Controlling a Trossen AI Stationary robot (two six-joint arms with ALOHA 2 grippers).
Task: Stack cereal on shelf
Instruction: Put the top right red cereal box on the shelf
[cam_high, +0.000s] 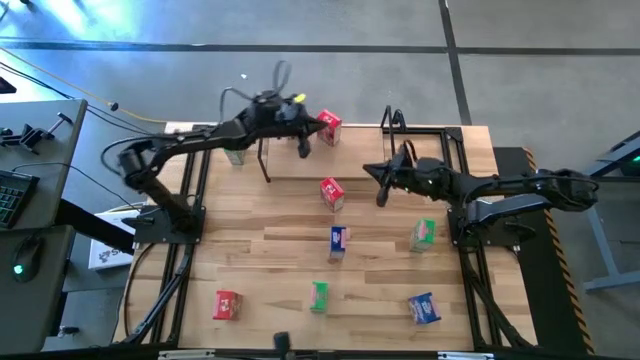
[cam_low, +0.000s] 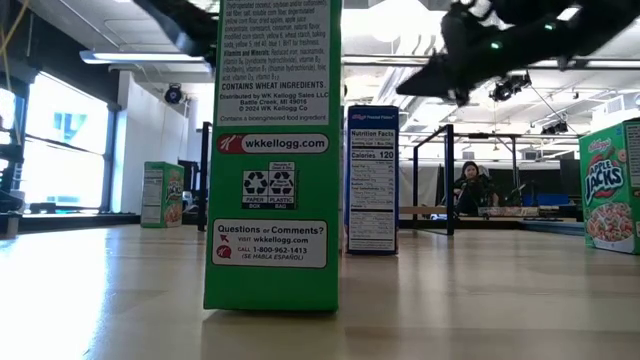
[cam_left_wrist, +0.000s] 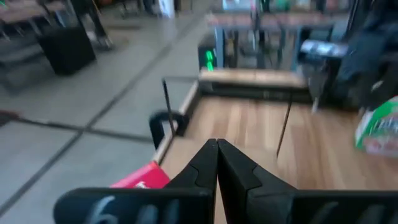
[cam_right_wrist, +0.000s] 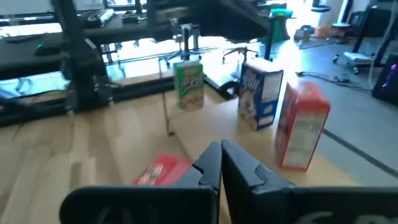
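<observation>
- Fingers of the left gripper (cam_high: 303, 150) are pressed together with nothing between them; the gripper hangs over the far part of the table (cam_high: 250, 250), beside the shelf's thin black wire frame (cam_high: 265, 160).
- Just past this gripper's tips, on its right, stands a red cereal box at the far edge (cam_high: 329, 127); in the left wrist view a red corner (cam_left_wrist: 142, 177) shows just beside the joined fingers (cam_left_wrist: 214, 168).
- Nearer the left arm's elbow, behind the gripper, a pale green box (cam_high: 236, 155) peeks out from under the arm.
- The right gripper (cam_high: 381, 197) is likewise closed on nothing, its tips pointing toward the table's middle.
- Closest to it, just beyond the tips on the left, stands a second red box (cam_high: 332, 193); the right wrist view shows it standing on the planks (cam_right_wrist: 163, 169) just left of the shut fingers (cam_right_wrist: 217, 168).
- Farther from the right gripper, toward the near edge, stands a blue box in the middle (cam_high: 338, 240), and under the right forearm a green box (cam_high: 423, 235).
- Well apart from both grippers, along the near edge, sit a third red box (cam_high: 226, 305), a green near-edge box (cam_high: 319, 296) and a blue near-edge box (cam_high: 424, 308).
- In the right wrist view, three upright boxes stand ahead of the gripper: green (cam_right_wrist: 189, 84), blue (cam_right_wrist: 260, 98) and red (cam_right_wrist: 300, 126).
</observation>
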